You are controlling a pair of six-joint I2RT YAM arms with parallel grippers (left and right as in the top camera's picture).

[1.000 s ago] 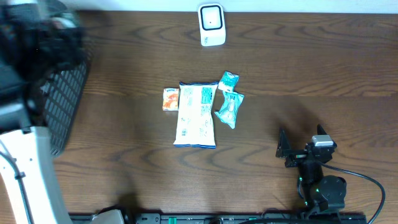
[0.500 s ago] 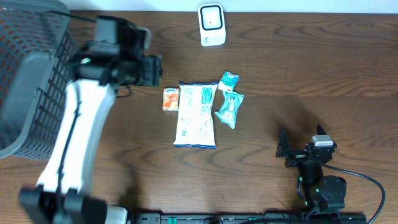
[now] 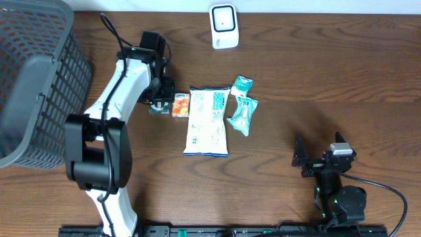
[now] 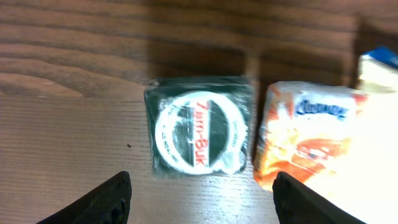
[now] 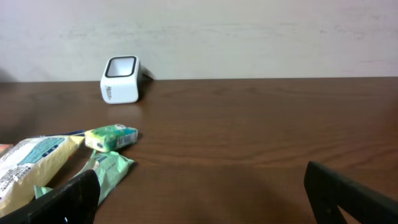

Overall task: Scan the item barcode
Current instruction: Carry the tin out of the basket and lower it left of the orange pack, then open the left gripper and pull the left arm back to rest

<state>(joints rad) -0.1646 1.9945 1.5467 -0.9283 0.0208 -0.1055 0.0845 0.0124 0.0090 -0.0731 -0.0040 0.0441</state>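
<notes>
L arm (image 3: 108, 105) extended fwd, L tool (image 4: 200, 202) open, facing down; R tool (image 5: 199, 190) open, level.

Three views
Overhead looks straight down; left wrist, close above, shares the orange packet (image 4: 308, 134); right wrist, low, the scanner (image 5: 121, 79).

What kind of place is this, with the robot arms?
Probably a mock shop checkout, not a real store: a small white scanner stands at the far edge of the table, a grey shopping basket sits at one side, and snack packets lie in the middle.
</notes>
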